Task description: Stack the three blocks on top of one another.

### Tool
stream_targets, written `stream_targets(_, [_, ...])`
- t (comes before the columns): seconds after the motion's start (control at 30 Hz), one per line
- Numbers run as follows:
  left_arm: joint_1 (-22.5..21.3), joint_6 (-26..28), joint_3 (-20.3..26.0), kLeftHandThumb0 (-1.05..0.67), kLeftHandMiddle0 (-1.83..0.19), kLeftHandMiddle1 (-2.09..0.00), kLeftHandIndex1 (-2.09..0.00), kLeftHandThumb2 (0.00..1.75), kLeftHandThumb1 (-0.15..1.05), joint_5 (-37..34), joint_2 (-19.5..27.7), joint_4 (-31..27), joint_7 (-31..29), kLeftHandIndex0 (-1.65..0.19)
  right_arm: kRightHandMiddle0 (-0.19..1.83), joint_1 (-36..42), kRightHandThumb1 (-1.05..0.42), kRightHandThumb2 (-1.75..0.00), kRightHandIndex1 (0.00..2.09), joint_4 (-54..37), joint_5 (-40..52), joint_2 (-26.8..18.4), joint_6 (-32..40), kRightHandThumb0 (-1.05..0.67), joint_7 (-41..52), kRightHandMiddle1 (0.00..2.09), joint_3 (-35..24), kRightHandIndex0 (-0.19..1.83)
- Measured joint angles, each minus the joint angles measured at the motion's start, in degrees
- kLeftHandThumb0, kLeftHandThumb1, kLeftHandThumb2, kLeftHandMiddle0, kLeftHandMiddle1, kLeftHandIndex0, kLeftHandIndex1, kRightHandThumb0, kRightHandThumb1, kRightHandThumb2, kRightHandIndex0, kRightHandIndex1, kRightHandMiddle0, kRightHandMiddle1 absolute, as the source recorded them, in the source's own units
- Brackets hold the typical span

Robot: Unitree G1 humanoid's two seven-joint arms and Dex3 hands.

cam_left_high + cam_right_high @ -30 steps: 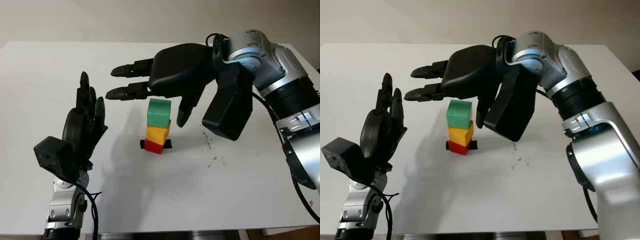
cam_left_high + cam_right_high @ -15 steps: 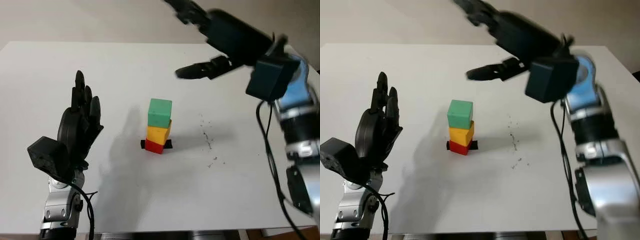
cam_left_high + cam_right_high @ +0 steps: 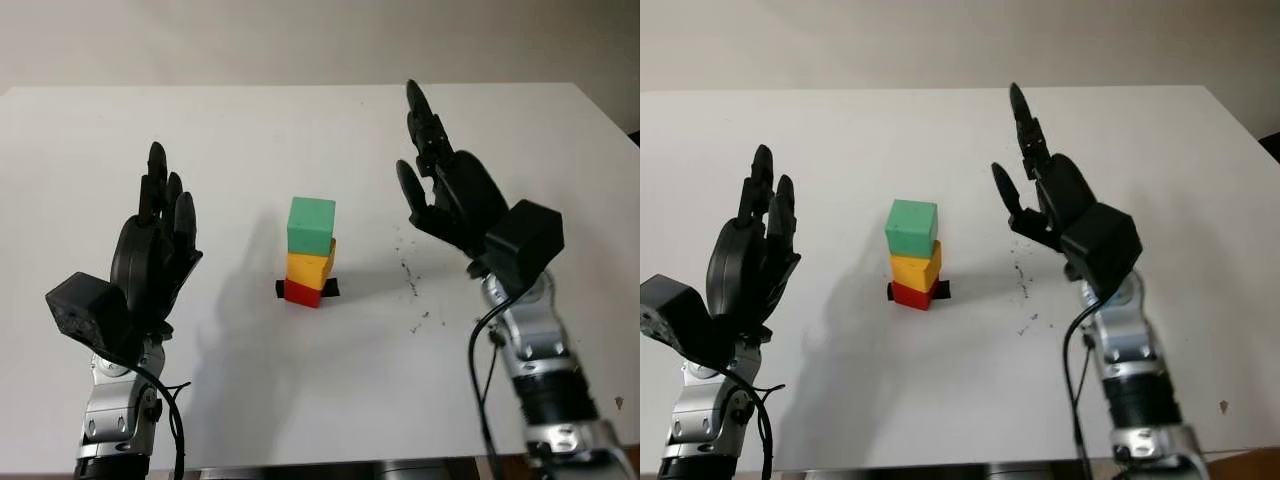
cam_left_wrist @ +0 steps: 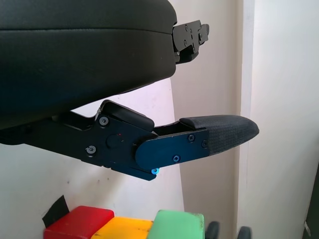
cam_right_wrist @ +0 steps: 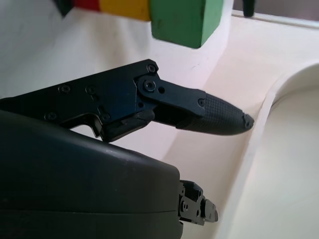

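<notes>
1. While both hands stay off it, the tower of three blocks stands near the middle of the white table [image 3: 520, 120].
2. At the bottom of the tower is the red block [image 3: 303, 292], sitting on a small black mark [image 3: 331, 288].
3. On the red block sits the yellow block [image 3: 310, 265], and on that the green block [image 3: 311, 225], turned a little against the one below.
4. To the left of the tower, well apart, the left hand [image 3: 157, 255] is raised, open, holding nothing.
5. To the right of the tower, also apart, the right hand [image 3: 452, 195] is raised, open and empty.
</notes>
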Motion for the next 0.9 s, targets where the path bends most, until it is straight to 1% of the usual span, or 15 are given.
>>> stream_targets(0.13, [0.08,-0.71,-0.04,-0.79,0.19,-0.04,-0.04,0.61,1.05,0.06,-0.02,0.06,-0.04,0.19,-0.19,1.63,-1.05,-0.79,0.00,-6.11,4.36,3.16,9.80,-0.74,-2.24,0.00,-1.75,-0.19])
stream_targets(0.27, [0.25,-1.20,-0.17,-0.78,0.19,-0.01,0.00,0.62,1.05,0.56,-0.02,0.05,-0.48,0.19,-0.19,3.08,-1.05,-0.81,0.00,-9.65,6.54,5.77,15.41,-0.73,-5.33,0.00,-3.37,-0.19])
stream_targets(0.37, [0.60,-1.03,-0.26,-0.78,0.19,0.00,0.00,0.62,1.05,0.41,-0.02,-0.06,-1.11,0.19,-0.19,4.56,-1.05,-0.81,0.00,-10.75,6.91,6.50,17.18,-0.72,-5.78,0.00,-3.43,-0.19])
stream_targets(0.6, [1.61,0.18,-0.26,-0.78,0.19,-0.01,-0.01,0.61,1.05,0.02,0.00,-1.68,-1.75,0.19,-0.19,5.86,-1.05,-0.79,0.00,-11.74,7.43,6.48,18.68,-0.73,-4.08,0.00,-3.47,-0.19])
stream_targets(0.9, [4.67,3.10,-0.43,-0.78,0.19,0.00,0.00,0.62,1.05,-0.01,0.35,-6.11,-2.65,0.19,-0.19,8.49,-1.05,-0.76,0.00,-15.45,7.43,6.34,20.79,-0.72,-2.90,0.00,-3.33,-0.19])
